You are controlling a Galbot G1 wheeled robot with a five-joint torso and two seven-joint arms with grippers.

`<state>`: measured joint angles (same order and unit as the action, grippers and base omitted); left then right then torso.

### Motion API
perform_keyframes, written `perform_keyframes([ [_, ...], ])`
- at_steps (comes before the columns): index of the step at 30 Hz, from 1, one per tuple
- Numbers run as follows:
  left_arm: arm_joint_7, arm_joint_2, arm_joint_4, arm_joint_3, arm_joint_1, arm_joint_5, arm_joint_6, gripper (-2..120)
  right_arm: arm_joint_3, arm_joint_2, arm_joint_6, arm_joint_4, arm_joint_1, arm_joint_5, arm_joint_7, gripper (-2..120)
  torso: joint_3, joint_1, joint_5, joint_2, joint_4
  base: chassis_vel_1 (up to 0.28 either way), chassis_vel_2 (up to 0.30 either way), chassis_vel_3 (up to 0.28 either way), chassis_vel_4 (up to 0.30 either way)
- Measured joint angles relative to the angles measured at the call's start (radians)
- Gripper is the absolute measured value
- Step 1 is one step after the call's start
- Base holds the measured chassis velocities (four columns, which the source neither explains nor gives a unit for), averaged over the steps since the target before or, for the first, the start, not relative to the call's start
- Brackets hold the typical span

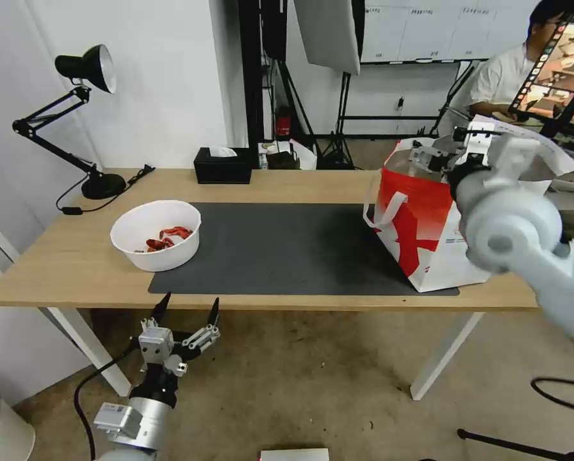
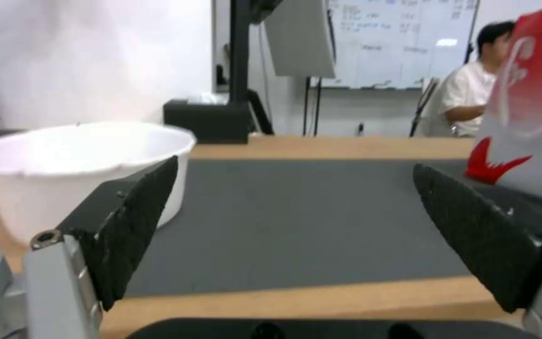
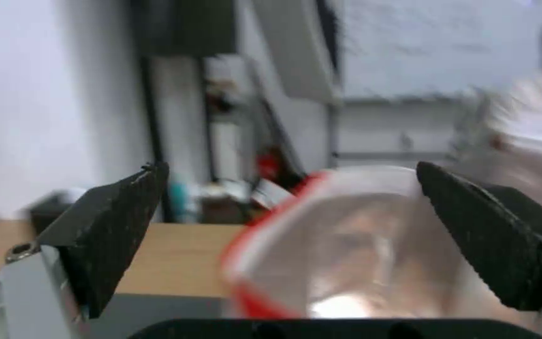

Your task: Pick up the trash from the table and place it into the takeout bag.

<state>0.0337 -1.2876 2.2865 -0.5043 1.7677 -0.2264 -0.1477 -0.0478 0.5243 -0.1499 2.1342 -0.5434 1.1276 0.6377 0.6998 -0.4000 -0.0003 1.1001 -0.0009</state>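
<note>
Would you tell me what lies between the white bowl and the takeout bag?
Bare dark grey mat, seen in the head view, separates the white bowl from the takeout bag.

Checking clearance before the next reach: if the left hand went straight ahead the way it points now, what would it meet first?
Probably nothing on the table: it would pass over the front edge and the dark mat. The left hand, open, sits before the table, higher than its top; the white bowl lies just off to one side. Depth is unclear.

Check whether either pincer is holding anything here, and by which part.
Nothing is held. The left pincer hangs open in front of the table, higher than its top; the right pincer is open and empty above the large white-and-red takeout bag.
</note>
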Motion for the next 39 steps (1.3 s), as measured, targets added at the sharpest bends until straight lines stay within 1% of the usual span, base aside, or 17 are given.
perform_keyframes([
  [1, 0.000, 0.000, 0.000, 0.000, 0.000, 0.000, 0.000, 100, 0.000, 0.000, 0.000, 0.000, 0.000, 0.000, 0.000, 100, 0.000, 0.000, 0.0000, 0.000, 0.0000, 0.000, 0.000, 0.000, 0.000],
  [3, -0.003, -0.047, 0.028, -0.027, 0.041, 0.022, -0.011, 100, -0.005, 0.021, 0.085, 0.023, -0.086, -0.089, -0.105, 100, 0.000, 0.000, 0.0005, 0.000, 0.0009, 0.000, 0.000, 0.000, 0.000],
  [4, -0.003, -0.047, 0.028, -0.027, 0.041, 0.022, -0.011, 100, -0.005, 0.021, 0.085, 0.023, -0.086, -0.089, -0.105, 100, 0.000, 0.000, 0.0005, 0.000, 0.0009, 0.000, 0.000, 0.000, 0.000],
  [5, -0.003, -0.064, 0.036, -0.035, 0.049, 0.029, -0.013, 100, 0.003, 0.032, 0.125, 0.033, -0.141, -0.134, -0.146, 100, 0.000, 0.000, 0.0008, 0.000, 0.0026, 0.000, 0.000, 0.000, 0.000],
  [6, -0.003, -0.070, 0.038, -0.038, 0.049, 0.031, -0.013, 100, 0.029, 0.036, 0.157, 0.047, -0.204, -0.170, -0.175, 100, 0.000, 0.000, 0.0006, 0.000, 0.0024, 0.000, 0.000, 0.000, 0.000],
  [7, -0.003, -0.070, 0.038, -0.038, 0.049, 0.031, -0.013, 100, 0.029, 0.036, 0.157, 0.047, -0.204, -0.170, -0.175, 100, 0.000, 0.000, 0.0006, 0.000, 0.0024, 0.000, 0.000, 0.000, 0.000],
  [8, -0.001, -0.076, 0.037, -0.040, 0.048, 0.035, -0.012, 100, 0.086, 0.045, 0.197, 0.065, -0.307, -0.218, -0.216, 100, 0.000, 0.000, -0.0001, 0.000, 0.0013, 0.000, 0.000, 0.000, 0.000],
  [10, 0.003, -0.081, 0.022, -0.041, 0.048, 0.045, -0.014, 100, 0.195, 0.080, 0.262, 0.084, -0.518, -0.333, -0.273, 100, 0.000, 0.000, 0.0001, 0.000, 0.0007, 0.000, 0.000, 0.000, 0.000],
  [11, 0.003, -0.081, 0.022, -0.041, 0.048, 0.045, -0.014, 100, 0.195, 0.080, 0.262, 0.084, -0.518, -0.333, -0.273, 100, 0.000, 0.000, 0.0001, 0.000, 0.0007, 0.000, 0.000, 0.000, 0.000],
  [13, 0.004, -0.083, 0.005, -0.043, 0.056, 0.065, -0.027, 100, 0.281, 0.137, 0.329, 0.077, -0.735, -0.455, -0.335, 100, 0.000, 0.000, 0.0008, 0.000, 0.0004, 0.000, 0.000, 0.000, 0.000],
  [14, 0.004, -0.083, 0.005, -0.043, 0.056, 0.065, -0.027, 100, 0.281, 0.137, 0.329, 0.077, -0.735, -0.455, -0.335, 100, 0.000, 0.000, 0.0008, 0.000, 0.0004, 0.000, 0.000, 0.000, 0.000],
  [17, 0.011, -0.087, -0.023, -0.045, 0.058, 0.107, -0.039, 100, 0.331, 0.219, 0.405, 0.048, -0.930, -0.584, -0.368, 100, 0.000, 0.000, 0.0002, 0.000, 0.0008, 0.000, 0.000, 0.000, 0.000],
  [18, 0.011, -0.087, -0.023, -0.045, 0.058, 0.107, -0.039, 100, 0.331, 0.219, 0.405, 0.048, -0.930, -0.584, -0.368, 100, 0.000, 0.000, 0.0002, 0.000, 0.0008, 0.000, 0.000, 0.000, 0.000],
  [20, 0.032, -0.091, -0.041, -0.040, 0.056, 0.111, -0.039, 100, 0.336, 0.271, 0.428, 0.024, -1.021, -0.658, -0.364, 100, 0.000, 0.000, 0.0003, 0.000, 0.0005, 0.000, 0.000, 0.000, 0.000],
  [22, 0.044, -0.092, -0.050, -0.037, 0.056, 0.113, -0.024, 100, 0.325, 0.305, 0.429, 0.007, -1.058, -0.701, -0.333, 100, 0.000, 0.000, 0.0002, 0.000, 0.0006, 0.000, 0.000, 0.000, 0.000],
  [29, 0.063, -0.086, -0.058, -0.037, 0.057, 0.121, 0.017, 100, 0.293, 0.362, 0.387, 0.005, -1.087, -0.727, -0.273, 100, 0.000, 0.000, 0.0002, 0.000, 0.0009, 0.000, 0.000, 0.000, 0.000],
  [39, 0.063, -0.080, -0.072, -0.028, 0.052, 0.118, 0.016, 100, 0.283, 0.376, 0.370, -0.003, -1.076, -0.736, -0.265, 100, 0.000, 0.000, 0.0002, 0.000, 0.0009, 0.000, 0.000, 0.000, 0.000],
])
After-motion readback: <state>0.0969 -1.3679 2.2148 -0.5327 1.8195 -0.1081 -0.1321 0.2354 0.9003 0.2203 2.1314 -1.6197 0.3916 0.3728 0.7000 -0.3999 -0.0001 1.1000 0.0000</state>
